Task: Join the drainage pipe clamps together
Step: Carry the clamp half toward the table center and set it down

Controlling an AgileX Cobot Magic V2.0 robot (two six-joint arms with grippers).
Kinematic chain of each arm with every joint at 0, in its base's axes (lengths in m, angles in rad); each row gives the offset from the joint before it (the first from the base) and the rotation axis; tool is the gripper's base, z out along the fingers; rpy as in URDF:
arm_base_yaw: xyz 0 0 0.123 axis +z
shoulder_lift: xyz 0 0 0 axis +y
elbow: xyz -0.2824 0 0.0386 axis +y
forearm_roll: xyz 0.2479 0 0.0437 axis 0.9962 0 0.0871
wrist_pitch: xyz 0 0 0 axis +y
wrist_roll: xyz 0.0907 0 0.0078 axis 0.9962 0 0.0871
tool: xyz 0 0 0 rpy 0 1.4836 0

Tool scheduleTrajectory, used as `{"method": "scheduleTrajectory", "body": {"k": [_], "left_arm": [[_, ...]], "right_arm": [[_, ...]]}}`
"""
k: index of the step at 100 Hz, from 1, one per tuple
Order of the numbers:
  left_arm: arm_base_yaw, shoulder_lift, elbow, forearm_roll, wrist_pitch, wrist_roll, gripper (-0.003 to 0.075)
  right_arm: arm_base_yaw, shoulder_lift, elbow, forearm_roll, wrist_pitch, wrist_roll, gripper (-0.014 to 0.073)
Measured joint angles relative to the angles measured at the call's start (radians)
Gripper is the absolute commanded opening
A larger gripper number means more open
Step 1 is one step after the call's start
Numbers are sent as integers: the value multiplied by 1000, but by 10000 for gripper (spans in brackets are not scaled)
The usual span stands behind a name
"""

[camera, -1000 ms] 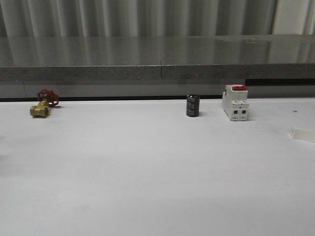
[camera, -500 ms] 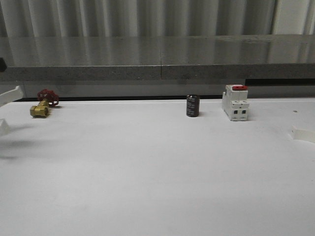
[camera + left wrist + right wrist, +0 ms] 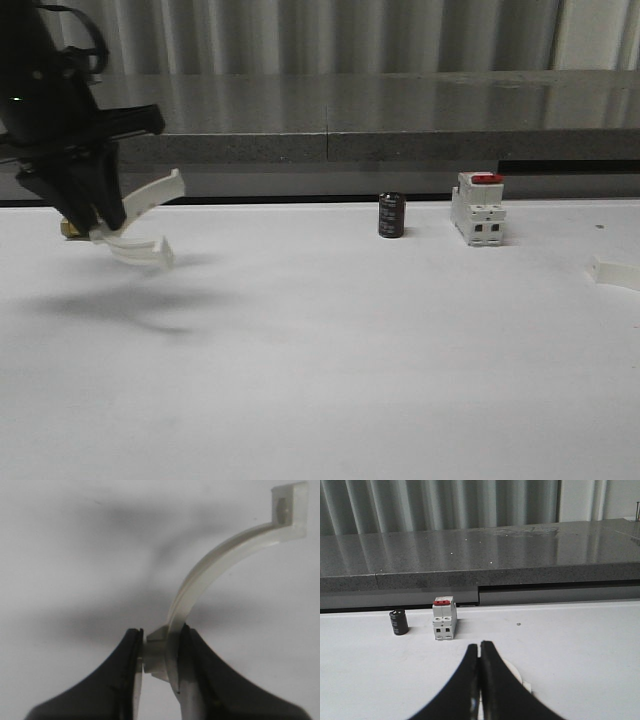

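Note:
One white drainage pipe clamp (image 3: pixel 148 197) hangs above the table at the far left, its curved arms pointing right. My left gripper (image 3: pixel 101 226) is shut on it. In the left wrist view the fingers pinch the clamp (image 3: pixel 210 572) at a small block on its band, and the arc curves away to a flat end tab. The other clamp (image 3: pixel 612 271) lies on the table at the far right edge. In the right wrist view that clamp (image 3: pixel 514 671) peeks out from behind my right gripper (image 3: pixel 480 645), whose fingers are pressed together with nothing between them.
A black cylinder (image 3: pixel 391 215) and a white breaker with a red top (image 3: pixel 478 208) stand at the back of the white table (image 3: pixel 330 350). A brass valve (image 3: pixel 68 230) is mostly hidden behind the left arm. A grey ledge (image 3: pixel 330 130) runs along the back.
The left arm has come in from the left edge, carrying its clamp rightward and higher above the table. It now covers the brass valve. The clamp at the right has not moved.

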Motion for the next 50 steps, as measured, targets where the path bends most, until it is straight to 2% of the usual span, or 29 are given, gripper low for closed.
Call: {"method": "scheduleTrajectory", "body": {"k": [20,36,46,50], "left_arm": [[-114,66,-1,6,-18,-136,9],[-178,126,-1,8,-30,-161,24],[-188,138,-5,8,-33,-165,130],[-188,138,-5,8,-33,-165,215]], "right_arm": [[0,0,0,0,0,0,-67],[0,0,0,0,0,0,-67],[0,0,0,0,0,0,-67],[0,0,0,0,0,0,-67]]}}
